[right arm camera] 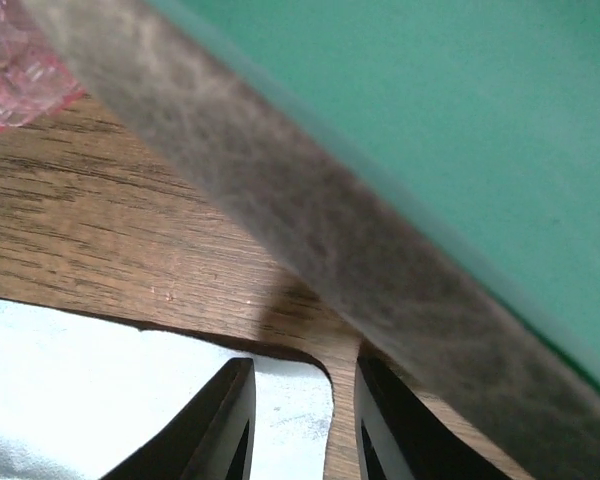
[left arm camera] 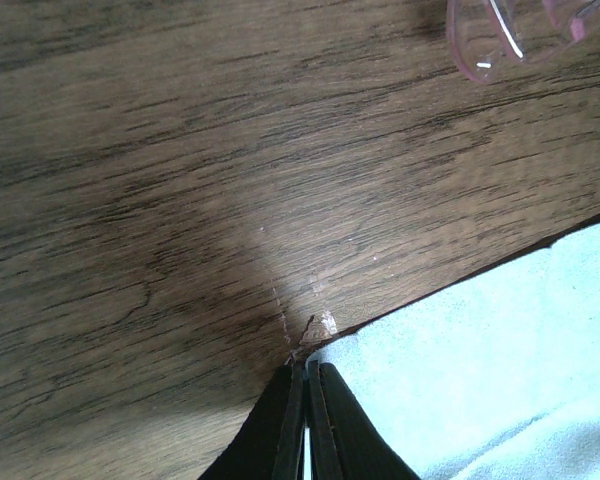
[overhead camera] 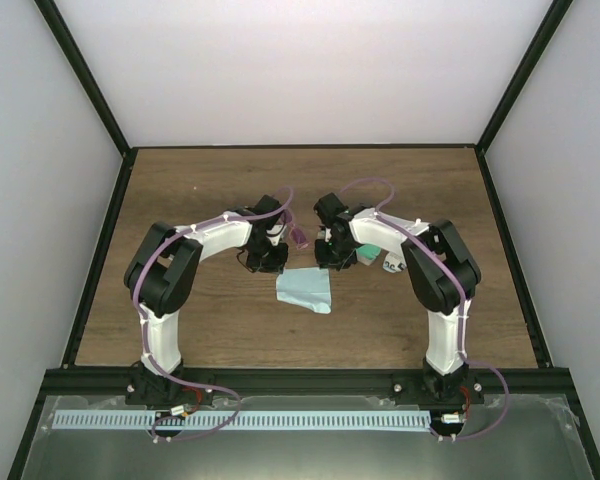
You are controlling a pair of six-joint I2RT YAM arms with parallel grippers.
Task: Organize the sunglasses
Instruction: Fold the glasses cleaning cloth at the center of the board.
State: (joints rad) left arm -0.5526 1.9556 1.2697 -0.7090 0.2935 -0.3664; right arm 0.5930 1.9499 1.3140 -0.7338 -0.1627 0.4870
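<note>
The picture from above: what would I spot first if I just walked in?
Two white robot arms, the left arm and the right arm, bend toward each other over the middle of the brown wooden table. Below where they meet lies a light blue cloth, and just beyond it, between the arm tips, sit small sunglasses with purple-pink lenses.
</note>
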